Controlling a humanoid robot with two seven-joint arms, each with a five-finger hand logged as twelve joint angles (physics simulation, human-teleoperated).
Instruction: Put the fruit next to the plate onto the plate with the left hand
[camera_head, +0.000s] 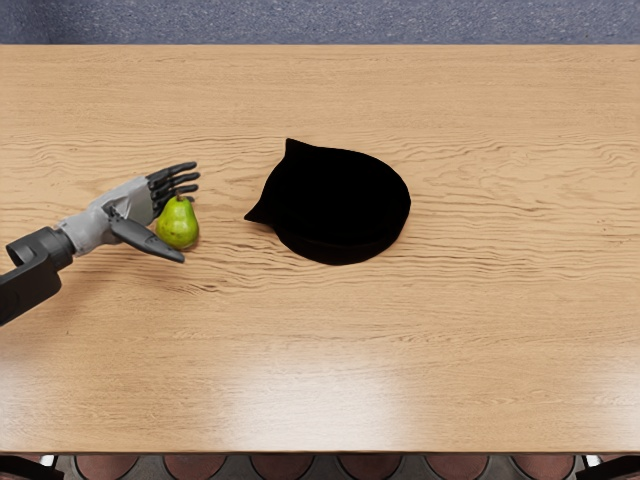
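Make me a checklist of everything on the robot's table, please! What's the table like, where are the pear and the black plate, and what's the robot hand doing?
Surface: light wooden table, with a shiny patch of glare near the front edge.
Job's things: green pear on the table, left of the black plate and apart from it. The plate has two pointy corners like ears. The pear is not yet on it.
Clutter: nothing seen.
Grippers: left robot hand is right at the pear; whether it grips cannot be told. Right robot hand is not in view.
Cables: nothing seen.
Surroundings: grey-blue floor beyond the far edge.
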